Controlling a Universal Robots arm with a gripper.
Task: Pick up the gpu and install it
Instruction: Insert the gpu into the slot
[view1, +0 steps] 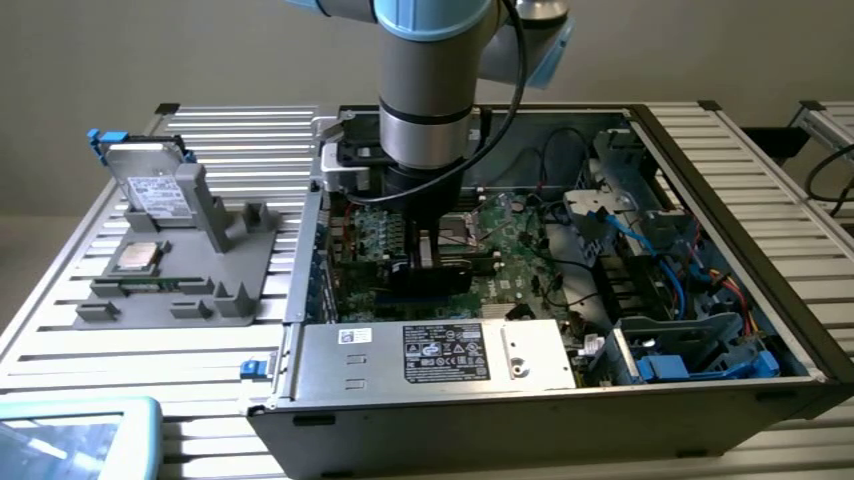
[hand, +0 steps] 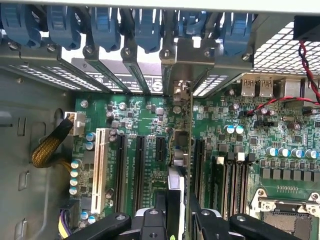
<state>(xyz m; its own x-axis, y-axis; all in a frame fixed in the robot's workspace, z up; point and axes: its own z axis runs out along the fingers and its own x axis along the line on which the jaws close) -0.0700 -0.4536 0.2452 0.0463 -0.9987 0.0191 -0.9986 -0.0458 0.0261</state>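
My gripper (view1: 430, 252) reaches down inside the open computer case (view1: 694, 150), over the green motherboard (view1: 514, 235). It is shut on the gpu (view1: 427, 287), a thin black card held on edge just above the board. In the wrist view the gpu (hand: 186, 130) shows edge-on between the two black fingers (hand: 159, 212) of the gripper (hand: 177, 209). It stands over the expansion slots, and its silvery bracket (hand: 178, 67) meets the rear slot openings. Whether the card sits in a slot I cannot tell.
A grey fixture (view1: 200, 290) on the exterior view's left holds a silver drive with blue clips (view1: 144, 178) and a processor chip (view1: 138, 257). The power supply box (view1: 441, 352) lies along the case's near long side. Drive bays and metal brackets fill the right side. Blue retaining clips (hand: 145, 25) line the rear.
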